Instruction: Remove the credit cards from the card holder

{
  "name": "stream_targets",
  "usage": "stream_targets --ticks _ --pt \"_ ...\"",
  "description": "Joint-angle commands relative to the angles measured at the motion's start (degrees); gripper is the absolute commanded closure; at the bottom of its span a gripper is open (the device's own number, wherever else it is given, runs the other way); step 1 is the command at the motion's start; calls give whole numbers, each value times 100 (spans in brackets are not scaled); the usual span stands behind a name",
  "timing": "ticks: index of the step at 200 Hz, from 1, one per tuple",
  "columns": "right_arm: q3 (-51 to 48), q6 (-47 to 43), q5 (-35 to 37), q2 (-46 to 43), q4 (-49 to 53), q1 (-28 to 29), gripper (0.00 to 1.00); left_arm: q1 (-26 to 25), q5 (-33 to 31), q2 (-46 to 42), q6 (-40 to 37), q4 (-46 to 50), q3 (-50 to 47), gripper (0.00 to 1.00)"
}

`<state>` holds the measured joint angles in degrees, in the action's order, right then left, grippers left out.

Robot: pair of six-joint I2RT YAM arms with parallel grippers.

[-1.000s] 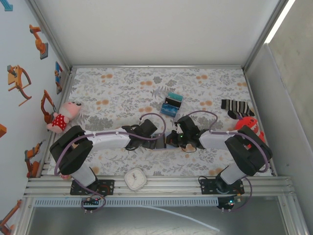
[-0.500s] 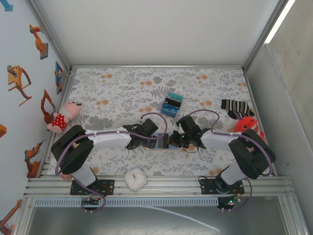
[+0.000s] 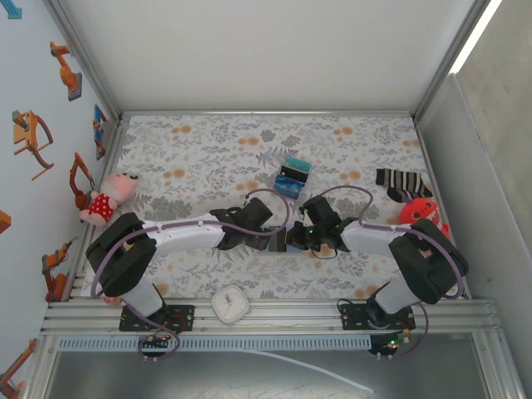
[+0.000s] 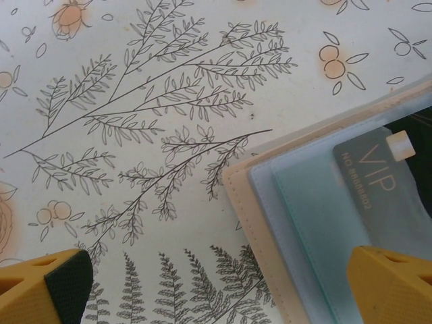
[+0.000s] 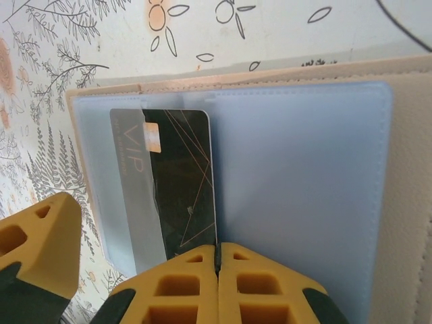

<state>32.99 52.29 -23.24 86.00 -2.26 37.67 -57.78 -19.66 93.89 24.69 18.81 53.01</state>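
Tabletop [image 3: 191, 158] is covered by a matte floral print: grey ferns, orange blossoms. At the middle of the near edge sits a white rounded-square puck [image 3: 230, 303] that looks like smooth plastic. Just beyond it, on the near half around centre, the card holder [image 5: 304, 169] lies spread flat between both grippers. It has a tan outside with a stitched rim, a smooth pale blue-grey lining and a translucent sleeve. One card [image 5: 179, 175] sits in the sleeve by the holder's outer edge. It has a dark face, thin copper lines, a gold chip square and readable "VIP"; the smaller line beside that reads "NO" and a row of digits. Left gripper [image 4: 216, 290]: yellow plastic fingers [image 4: 44, 287] spread wide, one over bare cloth, the other over the holder's sleeve. Right gripper [image 5: 217, 270]: fingers pressed together, seam right at the card's long edge. Can't tell if the card is actually pinched. Farther out, by the right edge, is a red-orange round item [image 3: 424, 212]. At the left edge is a pink plush [image 3: 106, 198] in red dotted fabric. Back on the right is a crumpled black-and-white striped sock [image 3: 401, 184]. Near centre stands a teal, blue and black block [image 3: 292, 176].
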Motion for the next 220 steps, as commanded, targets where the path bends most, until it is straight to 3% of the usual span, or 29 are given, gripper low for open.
stream_targets --ticks 1,27,43,168,220 --pt "100 -10 92 -209 63 -32 97 -32 32 216 -166 48 128 3" --pt "57 24 127 -315 118 -32 84 -27 64 339 -184 79 113 3" --pt "-3 98 108 -359 48 -40 80 -31 86 421 -197 91 96 3" --pt "-528 694 -249 227 -1291 -41 75 -30 160 517 -88 277 16 3" --pt "-618 735 -269 131 -1502 -62 80 -31 217 561 -22 282 -35 3"
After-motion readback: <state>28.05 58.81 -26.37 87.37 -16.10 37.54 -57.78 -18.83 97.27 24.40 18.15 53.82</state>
